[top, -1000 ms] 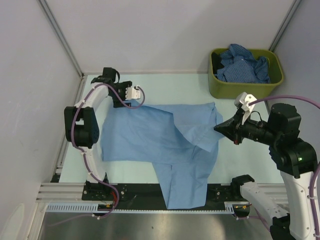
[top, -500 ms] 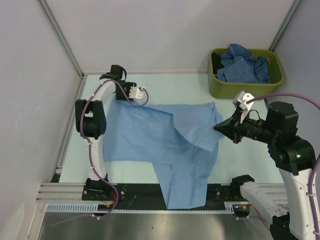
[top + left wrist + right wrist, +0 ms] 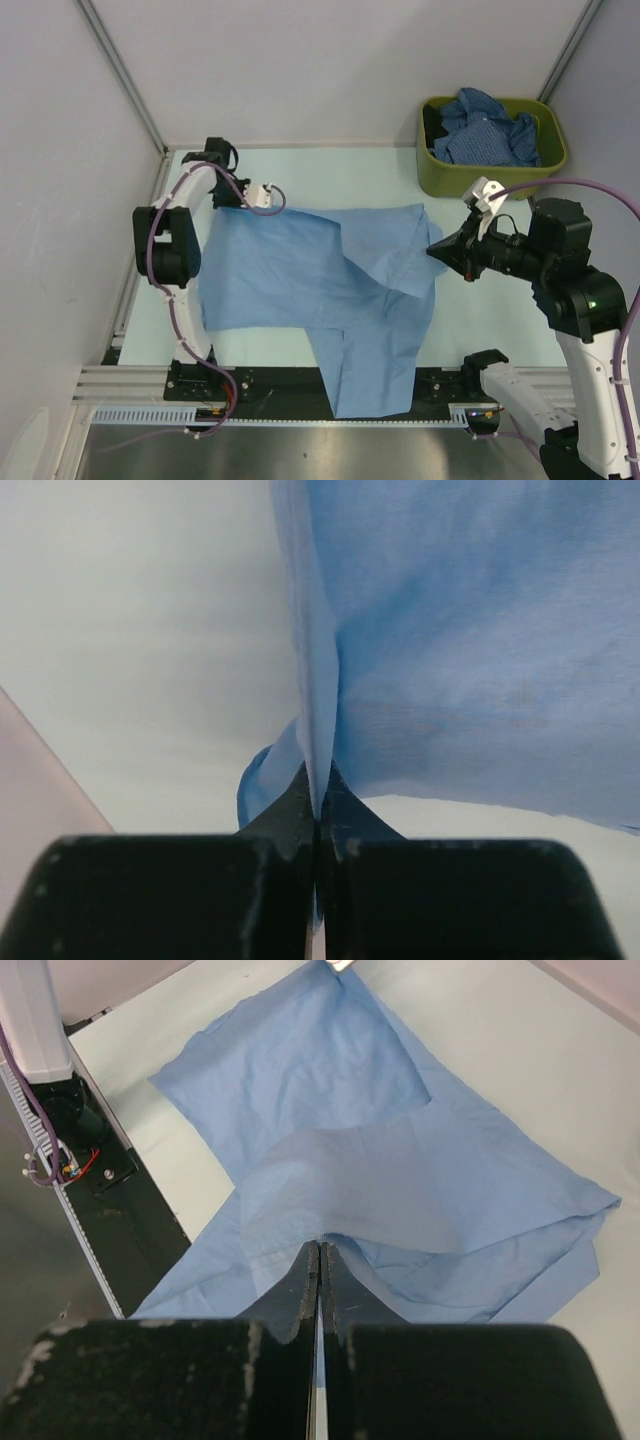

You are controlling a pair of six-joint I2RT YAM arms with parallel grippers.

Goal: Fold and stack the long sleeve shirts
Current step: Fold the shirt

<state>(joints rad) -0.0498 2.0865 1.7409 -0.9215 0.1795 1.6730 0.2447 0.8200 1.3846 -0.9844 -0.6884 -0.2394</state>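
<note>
Top view: noted light blue shirt [image 3: 320, 290] spread on table [image 3: 340, 170], one part draped over near edge; noted darker shirts [image 3: 490, 130] heaped in olive bin [image 3: 432, 172].
Left wrist: found left gripper [image 3: 318, 802] pinching far-left corner, probably to anchor.
Right wrist: found right gripper [image 3: 318, 1257] clamped on lifted right edge, likely for folding across.

The spread shirt [image 3: 300, 280] is plain light blue. The heaped shirts [image 3: 488, 128] are darker blue, seemingly finely patterned. The bin [image 3: 440, 178] is olive green, the table [image 3: 340, 175] pale mint.
</note>
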